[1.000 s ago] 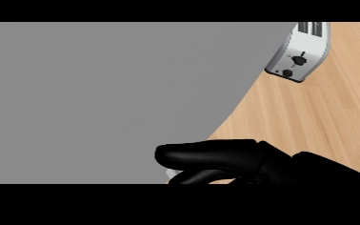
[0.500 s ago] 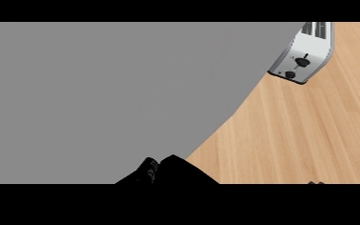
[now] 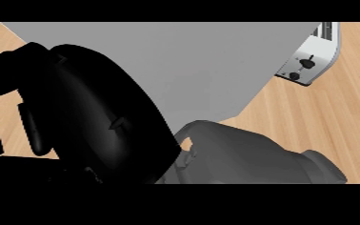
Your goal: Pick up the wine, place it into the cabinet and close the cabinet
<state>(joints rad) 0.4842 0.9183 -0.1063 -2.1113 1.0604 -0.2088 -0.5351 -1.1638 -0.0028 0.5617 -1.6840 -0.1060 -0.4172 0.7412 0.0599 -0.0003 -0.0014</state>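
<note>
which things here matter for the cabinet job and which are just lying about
For the job: grey panel, likely the cabinet door; right hand, close to the view. No wine shows.
Lying about: toaster; wooden counter.

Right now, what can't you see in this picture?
Wine: nowhere in the head view; the big black hand fills the left side and may hide it.
Cabinet: only a flat grey board shows, so open or shut is unknown.
Toaster: partly behind the board and cut off by the top edge.
</note>
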